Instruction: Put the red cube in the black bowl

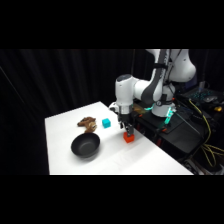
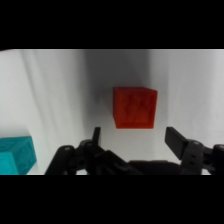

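Red cube [image 2: 134,107] sits on the white table [image 1: 150,160] right of the black bowl [image 1: 85,146], under the spread gripper [image 2: 135,137]; looks light, rigid — pinch opposite flat faces.

The white table [image 1: 125,160] glows bright against a dark, curtained room, lit from above. Both views are soft and blurred. In the wrist view a grey shadow falls on the table around the red cube [image 2: 134,107], and the near black linkage is out of focus.
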Controlling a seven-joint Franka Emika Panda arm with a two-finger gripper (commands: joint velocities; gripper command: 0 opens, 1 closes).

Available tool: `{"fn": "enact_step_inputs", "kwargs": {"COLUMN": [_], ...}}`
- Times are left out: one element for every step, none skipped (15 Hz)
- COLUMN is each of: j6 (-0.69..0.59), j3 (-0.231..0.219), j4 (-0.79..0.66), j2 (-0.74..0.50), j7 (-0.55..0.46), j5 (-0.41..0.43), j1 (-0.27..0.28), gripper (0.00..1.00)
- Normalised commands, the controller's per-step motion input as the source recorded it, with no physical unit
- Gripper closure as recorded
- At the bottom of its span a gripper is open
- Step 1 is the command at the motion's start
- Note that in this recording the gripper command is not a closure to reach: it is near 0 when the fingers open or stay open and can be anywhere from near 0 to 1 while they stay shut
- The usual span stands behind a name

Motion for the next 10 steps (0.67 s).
{"fn": "enact_step_inputs", "kwargs": {"j6": [0.24,0.25,0.24,0.24,0.22,0.21,0.2,0.19,0.2,0.19], "j3": [0.046,0.053,0.059,0.064,0.082,0.091,0.096,0.091,0.08,0.079], "j4": [-0.04,-0.06,-0.06,-0.06,-0.06,-0.04,-0.02,0.0,0.0,0.01], "j2": [0.13,0.12,0.11,0.12,0.12,0.13,0.14,0.14,0.14,0.13], "j7": [-0.08,-0.08,-0.08,-0.08,-0.11,-0.13,-0.14,-0.17,-0.17,-0.2], "j5": [0.116,0.116,0.128,0.13,0.154,0.168,0.174,0.166,0.15,0.141], "j1": [0.011,0.015,0.012,0.011,-0.006,-0.02,-0.039,-0.058,-0.07,-0.091], "gripper": [0.0,0.0,0.0,0.0,0.0,0.0,0.0,0.0,0.0,0.0]}}
